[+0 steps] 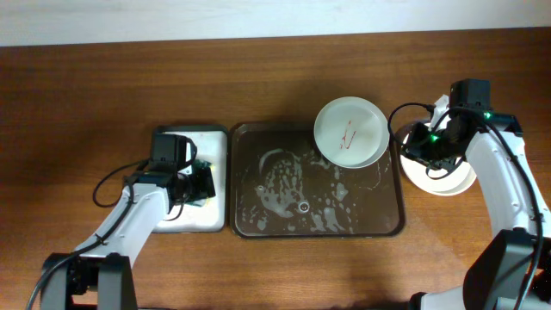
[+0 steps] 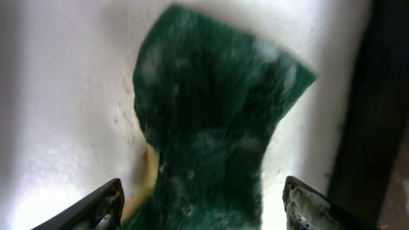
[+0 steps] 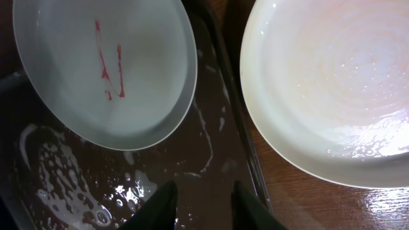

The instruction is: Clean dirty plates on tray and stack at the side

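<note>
A pale plate point(image 1: 350, 131) point(image 3: 105, 70) with a thin red smear rests on the far right corner of the dark brown tray point(image 1: 258, 207) point(image 3: 160, 172), which is streaked with foam. A cream plate point(image 1: 456, 182) point(image 3: 332, 83) sits on the table just right of the tray, partly under my right arm. Above the tray's right rim, between the two plates, my right gripper point(image 1: 422, 148) point(image 3: 204, 204) is open by a narrow gap, with nothing between its fingers. My left gripper point(image 1: 202, 182) point(image 2: 201, 207) stands open around a wet green sponge point(image 2: 211, 128), its jaws wide apart.
The sponge lies on a small white rectangular tray point(image 1: 185, 220) point(image 2: 57, 115) directly left of the brown tray. Black cables loop beside both arms. Bare wooden table point(image 1: 86, 103) surrounds the trays.
</note>
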